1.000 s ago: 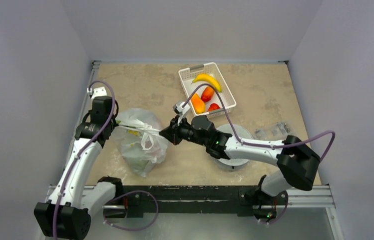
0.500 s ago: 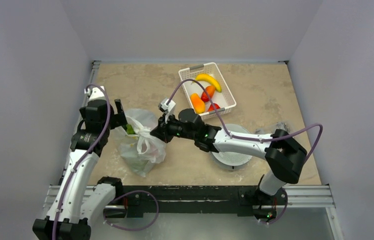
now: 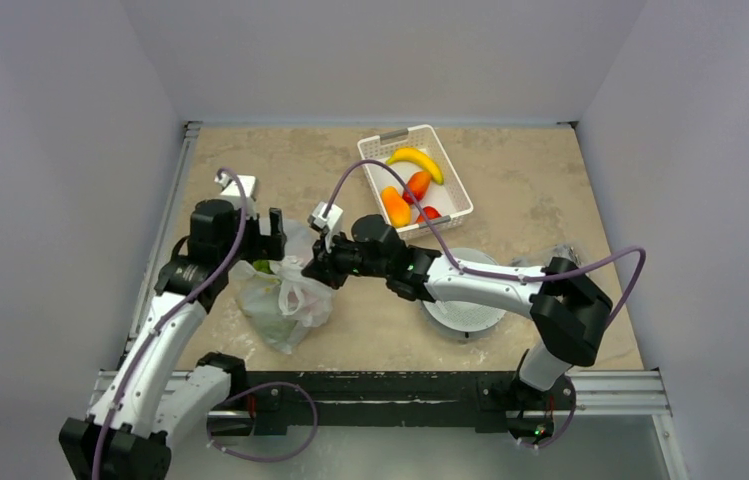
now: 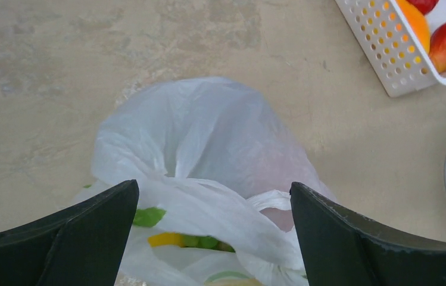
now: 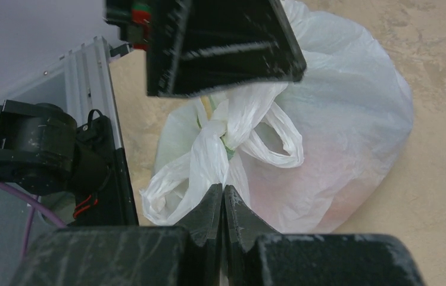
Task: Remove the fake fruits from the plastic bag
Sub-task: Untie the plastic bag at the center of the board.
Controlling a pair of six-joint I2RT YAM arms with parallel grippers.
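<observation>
The plastic bag [image 3: 285,300] lies crumpled at the table's left, with its handles gathered on top. My right gripper [image 3: 316,272] is shut on a twisted handle of the bag [image 5: 208,161], and the jaws [image 5: 223,190] meet on the film. My left gripper [image 3: 268,235] hovers open over the bag's far left side; the bag [image 4: 208,137] lies between and beyond its fingers [image 4: 339,232], which hold nothing. Green fruit [image 4: 208,241] shows through the bag's mouth. An orange fruit [image 3: 396,206] and two red fruits [image 3: 416,186] lie in the white basket [image 3: 455,185].
A yellow banana [image 3: 415,160] lies in the basket too. A round grey disc [image 3: 465,318] sits under my right forearm. A clear plastic piece [image 3: 550,262] lies at the right. A metal rail [image 3: 400,385] runs along the near edge.
My left gripper has opened, let go of the bag's handle and swung right over the bag. My right gripper has moved left with its handle, and the bag has slackened.
</observation>
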